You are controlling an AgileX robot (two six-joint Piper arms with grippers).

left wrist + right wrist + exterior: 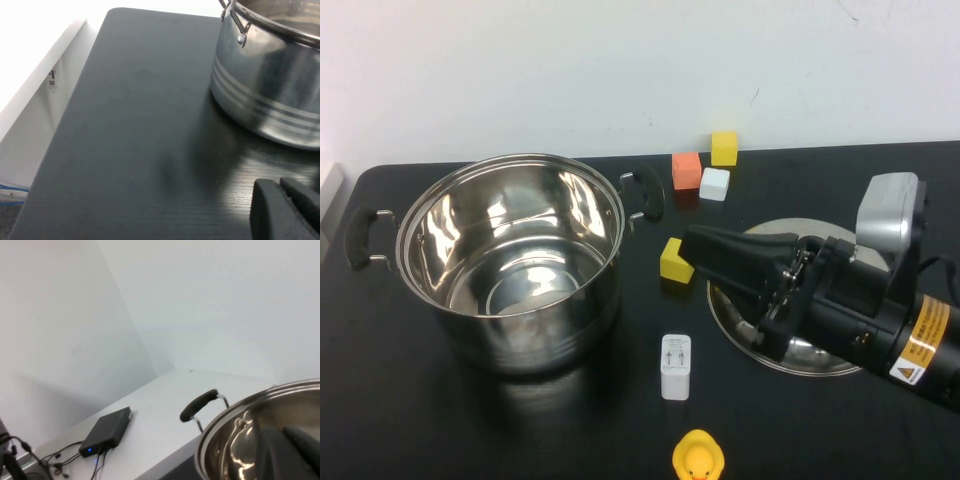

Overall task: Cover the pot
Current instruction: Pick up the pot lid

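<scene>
High view shows the pot (510, 262) standing open on the left half of the black tabletop (840, 425), shiny inside and out, with one black handle (360, 238) sticking out toward the table's left edge and another (648, 192) toward the coloured blocks at the back. The lid (798, 362) lies flat on the right half, well apart from the pot, and most of it is hidden under the right arm; I cannot see its knob from here. The right pincer (705, 258) hangs over the lid's far-left rim with its black fingers pressed together and nothing between them, its tips reaching out toward a yellow block (675, 260). From the right wrist view the pot's rim (260, 405) and one handle fill the lower corner. The left pincer (287, 210) only shows as dark fingers high over the tabletop just beside the pot's wall, and I cannot tell whether they are apart or together. To my eye the lid will be rigid, fairly light and very slick on its polished dome, so the rim is a poor place to pinch; the knob in the middle looks the sensible hold, since it gives the fingers something to bite and keeps the lid hanging level. The pot itself looks heavy enough to stay put when the lid settles on it
</scene>
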